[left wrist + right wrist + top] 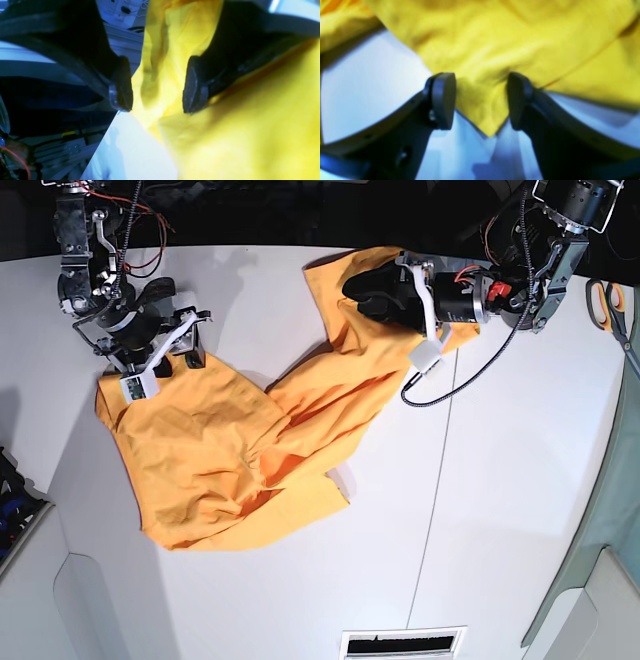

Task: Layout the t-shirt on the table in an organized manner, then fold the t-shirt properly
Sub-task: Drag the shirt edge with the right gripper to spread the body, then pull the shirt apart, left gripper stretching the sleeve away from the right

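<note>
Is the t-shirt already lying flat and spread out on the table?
No, the t-shirt lies bunched and twisted on the table, with folds running diagonally across its middle.

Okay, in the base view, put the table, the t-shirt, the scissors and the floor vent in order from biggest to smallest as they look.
1. table, fills most of the view
2. t-shirt
3. floor vent
4. scissors, partly cut off at the right edge, so their full size is unsure

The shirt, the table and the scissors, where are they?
shirt (215,455), base view, its wide crumpled body.
table (520,510), base view, bare white top.
scissors (603,297), base view, orange handles at the right edge.
</note>
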You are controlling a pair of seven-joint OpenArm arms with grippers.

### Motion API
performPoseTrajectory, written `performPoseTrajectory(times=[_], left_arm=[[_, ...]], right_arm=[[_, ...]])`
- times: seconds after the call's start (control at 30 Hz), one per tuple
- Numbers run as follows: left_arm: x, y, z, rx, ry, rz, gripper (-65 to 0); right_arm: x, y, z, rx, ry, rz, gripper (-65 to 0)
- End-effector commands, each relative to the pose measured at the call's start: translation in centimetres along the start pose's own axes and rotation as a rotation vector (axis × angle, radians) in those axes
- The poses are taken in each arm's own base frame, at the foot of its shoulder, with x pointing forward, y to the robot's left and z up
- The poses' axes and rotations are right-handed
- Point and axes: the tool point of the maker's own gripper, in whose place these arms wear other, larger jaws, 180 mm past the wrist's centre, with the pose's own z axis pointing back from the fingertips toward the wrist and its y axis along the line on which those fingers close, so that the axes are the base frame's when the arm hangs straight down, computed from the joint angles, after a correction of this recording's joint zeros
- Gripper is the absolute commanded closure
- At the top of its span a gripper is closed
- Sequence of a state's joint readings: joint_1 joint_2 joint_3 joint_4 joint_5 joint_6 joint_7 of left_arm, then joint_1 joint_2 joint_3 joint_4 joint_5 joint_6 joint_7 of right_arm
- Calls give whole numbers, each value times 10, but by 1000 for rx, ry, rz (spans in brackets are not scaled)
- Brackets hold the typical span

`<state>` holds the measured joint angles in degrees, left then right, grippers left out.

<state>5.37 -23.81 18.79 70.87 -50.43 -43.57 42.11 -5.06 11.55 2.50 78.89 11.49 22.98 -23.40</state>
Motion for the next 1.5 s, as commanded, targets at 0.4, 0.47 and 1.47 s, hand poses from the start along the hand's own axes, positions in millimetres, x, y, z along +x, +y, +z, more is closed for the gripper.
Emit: performPoseTrajectory(times=[0.4,0.47,1.47], left_arm=[[-24,45,17,205,199,-106,-372],[-18,54,23,233,209,-134,-372],[78,136,105,643,135,-327,-372]], right_arm=[[12,-3,7,-15,21,46,0],[22,-5,14,-28,7,57,0],[-17,-99,138,-191,-78,-133,0]])
